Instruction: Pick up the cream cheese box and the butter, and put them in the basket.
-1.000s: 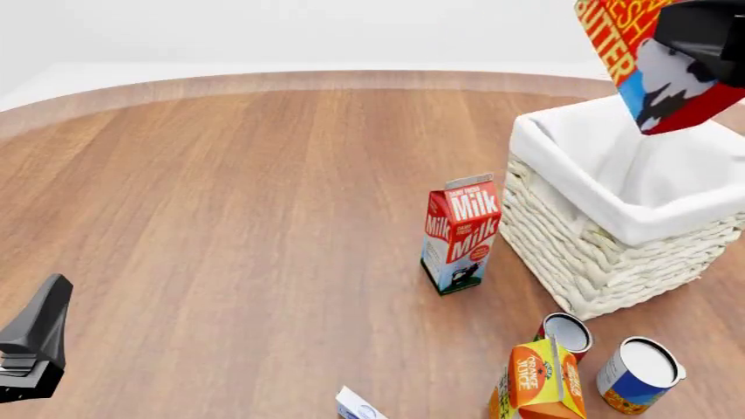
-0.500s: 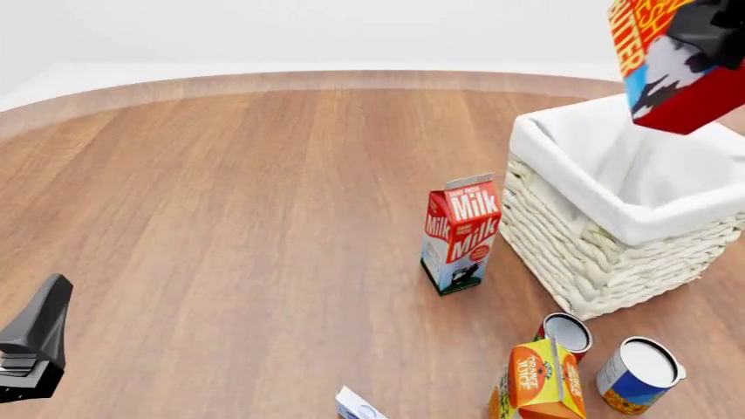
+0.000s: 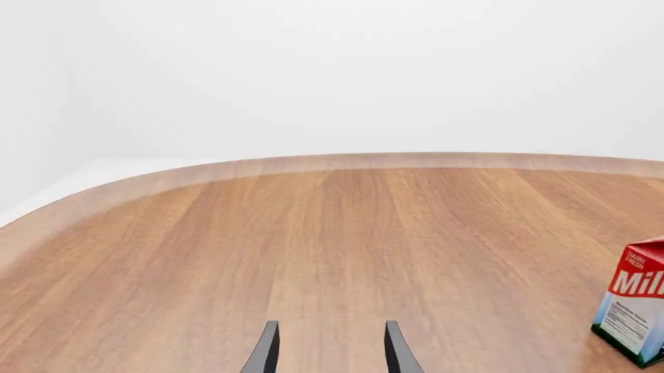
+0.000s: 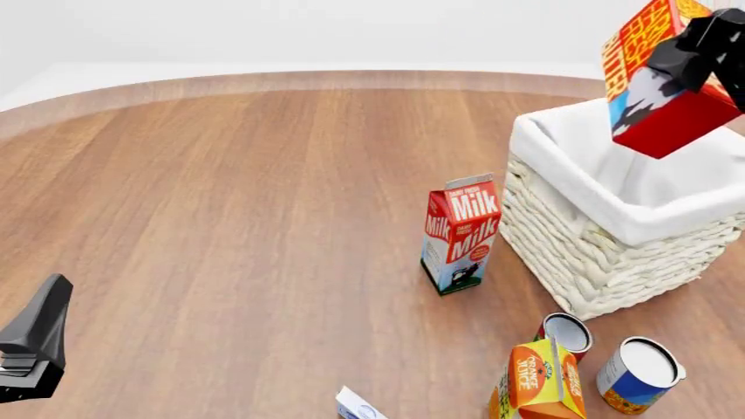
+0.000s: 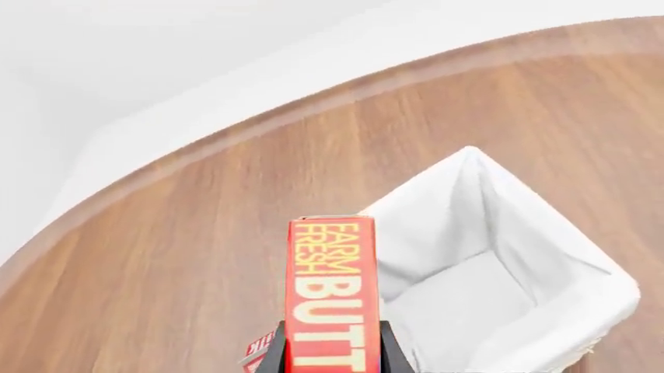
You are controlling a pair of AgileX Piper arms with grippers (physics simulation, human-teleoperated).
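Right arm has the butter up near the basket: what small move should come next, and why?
Probably lower the butter a little further into the basket before opening. The right gripper holds it tilted above the white lining, over the opening, and the right wrist view shows the basket's inside bare beneath it, so nothing seems to block the drop.

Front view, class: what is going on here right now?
The right gripper holds the butter tilted in the air above the basket, which looks empty. The left gripper is open near the table, holding nothing. The cream cheese box lies at the near edge, not yet picked up.
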